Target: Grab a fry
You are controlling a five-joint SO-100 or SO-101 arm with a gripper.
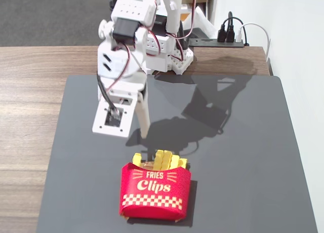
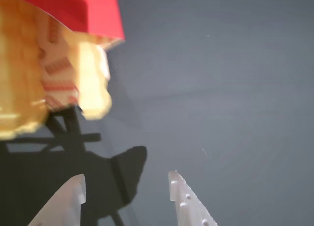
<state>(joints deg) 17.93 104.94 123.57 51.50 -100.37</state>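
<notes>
A red "Fries Clips" carton (image 1: 154,190) lies on the dark grey mat, with several yellow fries (image 1: 161,159) bunched at its open top. A single fry stands apart, left of the bunch. My gripper (image 1: 127,136) hangs open and empty just above the mat, a little behind and to the left of the carton's top. In the wrist view the gripper (image 2: 125,179) shows two white fingertips (image 2: 175,186) wide apart with only mat and shadow between them. The blurred fries (image 2: 93,86) and the carton (image 2: 73,10) fill the upper left there.
The mat (image 1: 243,157) covers most of the wooden table (image 1: 30,116). The arm's white base (image 1: 169,55) stands at the mat's far edge. A power strip with plugs (image 1: 230,35) lies at the back right by the wall.
</notes>
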